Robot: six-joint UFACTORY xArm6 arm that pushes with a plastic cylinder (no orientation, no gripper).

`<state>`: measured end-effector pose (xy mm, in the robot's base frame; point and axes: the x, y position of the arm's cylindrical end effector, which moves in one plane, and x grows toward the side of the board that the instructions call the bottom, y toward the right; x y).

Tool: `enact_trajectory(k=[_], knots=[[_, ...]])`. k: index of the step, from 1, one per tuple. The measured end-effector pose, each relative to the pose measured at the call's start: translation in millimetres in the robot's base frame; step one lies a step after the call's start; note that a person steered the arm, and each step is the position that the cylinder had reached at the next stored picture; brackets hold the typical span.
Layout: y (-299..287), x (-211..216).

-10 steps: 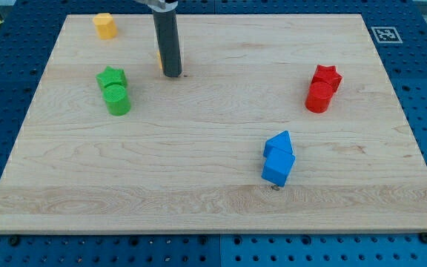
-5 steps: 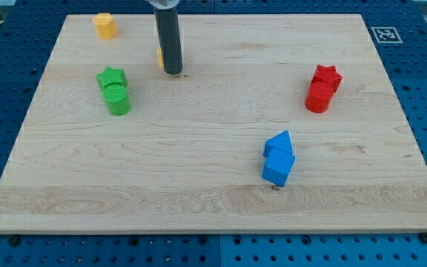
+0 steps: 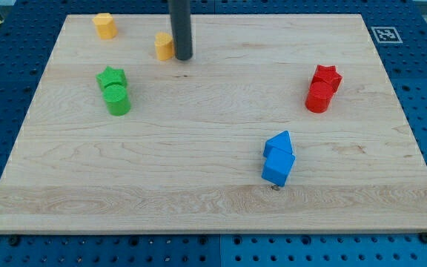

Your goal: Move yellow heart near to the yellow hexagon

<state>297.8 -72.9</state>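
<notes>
Camera view. My tip (image 3: 183, 57) stood on the board (image 3: 213, 215) near the view's top, touching or all but touching the right-hand side of the yellow heart (image 3: 164, 45); whether contact was actually made could not be told. As a plain rod it had nothing to open or close and held nothing; it could only press sideways against a block. The yellow heart lay near the top edge, with the yellow hexagon (image 3: 104, 25) well apart from it toward the view's upper left corner. The chief risk, as judged, was an off-centre push: the tip sat slightly lower than the heart's middle, so a drive toward the view's left might spin the heart or let it slip upward past the rod and toward the board's top edge. An overlong push might knock the hexagon toward the corner. The green star (image 3: 111, 76) and green cylinder (image 3: 117, 99), the red pair (image 3: 322, 87) and the blue pair (image 3: 279, 157) lay clear of that path.
</notes>
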Motion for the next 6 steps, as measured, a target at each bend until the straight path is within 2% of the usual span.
enact_trajectory(k=[2, 4, 6], knots=[[-65, -10], [-82, -3], [-119, -14]])
